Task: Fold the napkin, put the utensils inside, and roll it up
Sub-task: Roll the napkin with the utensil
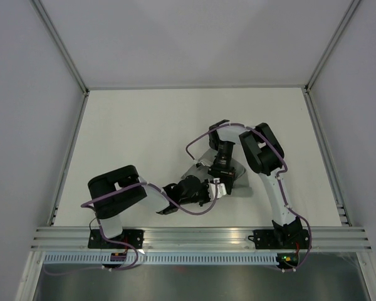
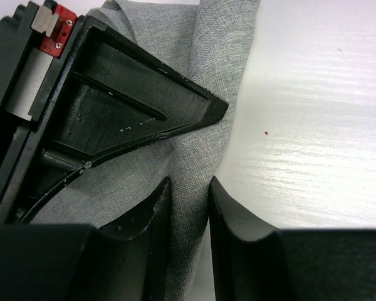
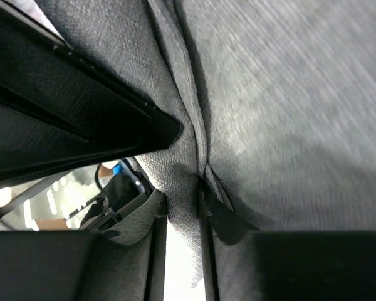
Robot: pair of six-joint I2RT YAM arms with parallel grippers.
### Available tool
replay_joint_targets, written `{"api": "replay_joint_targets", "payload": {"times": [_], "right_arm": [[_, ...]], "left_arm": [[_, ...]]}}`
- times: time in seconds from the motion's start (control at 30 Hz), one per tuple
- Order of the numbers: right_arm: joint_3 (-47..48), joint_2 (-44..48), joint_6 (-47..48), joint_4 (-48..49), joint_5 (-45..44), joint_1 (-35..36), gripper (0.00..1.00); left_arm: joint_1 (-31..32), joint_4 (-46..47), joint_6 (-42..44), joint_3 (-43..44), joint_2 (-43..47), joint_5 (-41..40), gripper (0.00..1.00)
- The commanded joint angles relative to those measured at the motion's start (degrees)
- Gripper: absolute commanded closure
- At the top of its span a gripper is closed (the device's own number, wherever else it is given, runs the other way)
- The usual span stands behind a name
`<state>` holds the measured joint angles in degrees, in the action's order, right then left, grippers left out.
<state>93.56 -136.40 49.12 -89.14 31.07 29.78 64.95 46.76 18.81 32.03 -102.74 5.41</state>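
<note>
The grey napkin (image 1: pixel 240 178) lies bunched on the white table under both wrists, near the front centre. My left gripper (image 1: pixel 209 190) is shut on a raised fold of the napkin (image 2: pixel 189 157), with cloth filling the gap between its fingertips (image 2: pixel 189 188). My right gripper (image 1: pixel 220 184) is opening on a pinched ridge of the same napkin (image 3: pixel 288 100), and cloth sits between its jaws (image 3: pixel 183 210). The two grippers are almost touching; the right one's black finger (image 2: pixel 131 106) fills the upper left of the left wrist view. The utensils are out of view.
The white table (image 1: pixel 144 125) stretches back and to both sides of the arms. A metal rail (image 1: pixel 194 238) runs along the near edge, with both arm bases on it. Grey walls enclose the table on three sides.
</note>
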Motion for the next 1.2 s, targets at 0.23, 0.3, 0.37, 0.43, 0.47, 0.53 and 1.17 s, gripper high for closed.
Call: {"api": "replay_joint_targets", "payload": {"times": [0.23,0.3,0.37,0.43,0.47,0.53,1.17], "right_arm": [[2.94,9.92,-3.58,25.78,7.59,-5.42,0.6],[3.38,12.64,-5.26,27.18,10.92,-7.1,0.58],[3.21,15.44,-7.97,29.62,12.95,-10.17,0.58],[1.46,17.65,-9.48,32.18,15.85,-13.67,0.57],[-0.2,20.09,-9.05,34.19,16.82,-15.0,0.57],[-2.58,22.83,-8.78,37.53,18.4,-18.16,0.57],[-48.25,65.37,8.72,57.48,10.61,-11.78,0.46]], "left_arm": [[-4.65,-1.94,-13.97,0.05,-0.45,15.14,0.98],[-6.23,-1.41,-15.81,-0.13,-0.44,16.99,0.98],[-7.81,-0.89,-17.57,-0.21,-0.62,19.63,0.98],[-8.87,-0.36,-18.19,-0.48,-0.8,22.52,0.98],[-10.18,-0.18,-20.98,-0.65,-1.14,23.67,0.98],[-11.5,0.17,-22.67,-0.57,-1.5,26.39,0.98],[-24.78,1.66,-42.71,4.7,-11.87,47.67,0.98]]}}
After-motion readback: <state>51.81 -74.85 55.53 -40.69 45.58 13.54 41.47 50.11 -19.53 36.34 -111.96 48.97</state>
